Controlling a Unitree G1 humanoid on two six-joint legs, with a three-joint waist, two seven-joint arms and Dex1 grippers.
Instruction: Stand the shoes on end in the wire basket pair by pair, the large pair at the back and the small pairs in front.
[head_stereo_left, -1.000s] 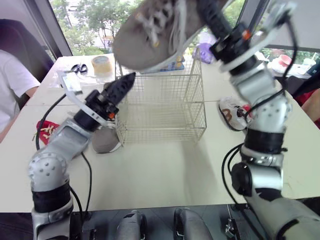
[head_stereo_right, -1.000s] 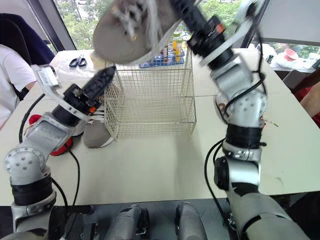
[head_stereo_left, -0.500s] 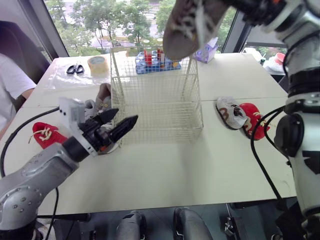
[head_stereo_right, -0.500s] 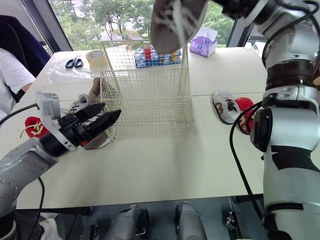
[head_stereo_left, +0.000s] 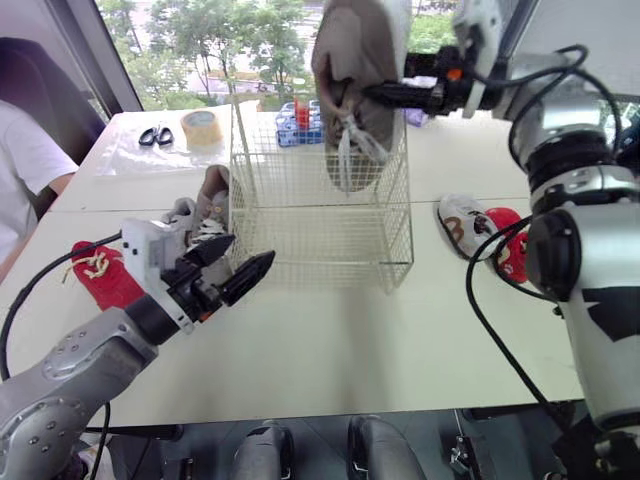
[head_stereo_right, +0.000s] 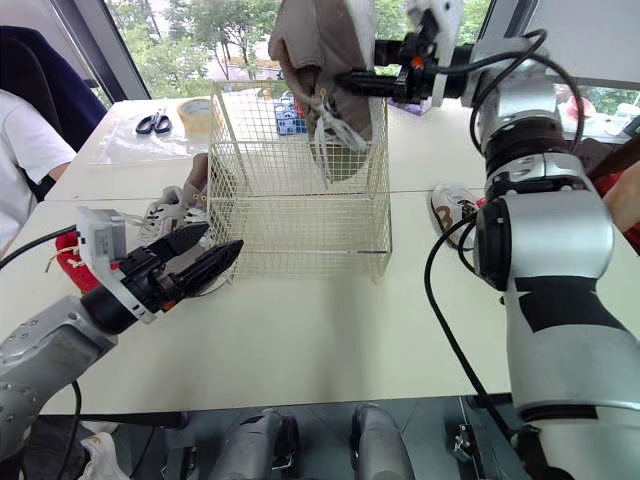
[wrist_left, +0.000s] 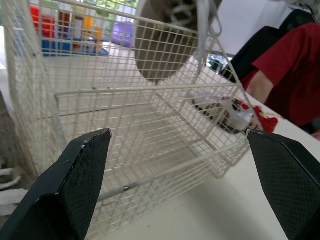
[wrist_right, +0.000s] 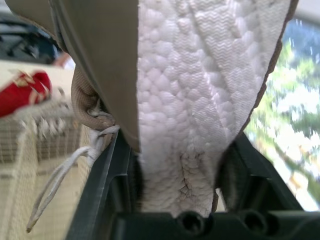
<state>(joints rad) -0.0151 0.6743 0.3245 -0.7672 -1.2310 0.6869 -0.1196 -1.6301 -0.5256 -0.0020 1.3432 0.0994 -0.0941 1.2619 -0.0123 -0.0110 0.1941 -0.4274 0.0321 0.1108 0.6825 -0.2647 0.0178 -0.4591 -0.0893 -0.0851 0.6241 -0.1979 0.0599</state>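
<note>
A wire basket (head_stereo_left: 385, 268) stands mid-table with nothing resting on its floor. My right gripper (head_stereo_left: 350, 92) is shut on a large grey shoe (head_stereo_left: 358, 60), held heel up. The toe dips into the basket's top toward the back, and its laces dangle. In the right wrist view the white sole (wrist_right: 200, 75) sits clamped between my fingers (wrist_right: 107, 200). Its grey mate (head_stereo_left: 207, 200) lies against the basket's left side. My left gripper (head_stereo_left: 250, 252) hovers open and holds nothing, in front of the basket's left corner. A small red shoe (head_stereo_left: 100, 275) lies far left. A small white shoe (head_stereo_left: 462, 225) and a small red shoe (head_stereo_left: 510, 250) lie right of the basket.
Scissors (head_stereo_left: 155, 137), a tape roll (head_stereo_left: 203, 126) and a blue tray of bottles (head_stereo_left: 298, 118) sit at the table's back. A person in a white shirt (head_stereo_left: 25, 170) sits at the left edge. A person in a red top (wrist_left: 285, 75) is on the right.
My right arm has swung the grey shoe from level above the basket to toe-down, lowering it into the basket's top. My left gripper pulled back from the basket's left side toward the front.
</note>
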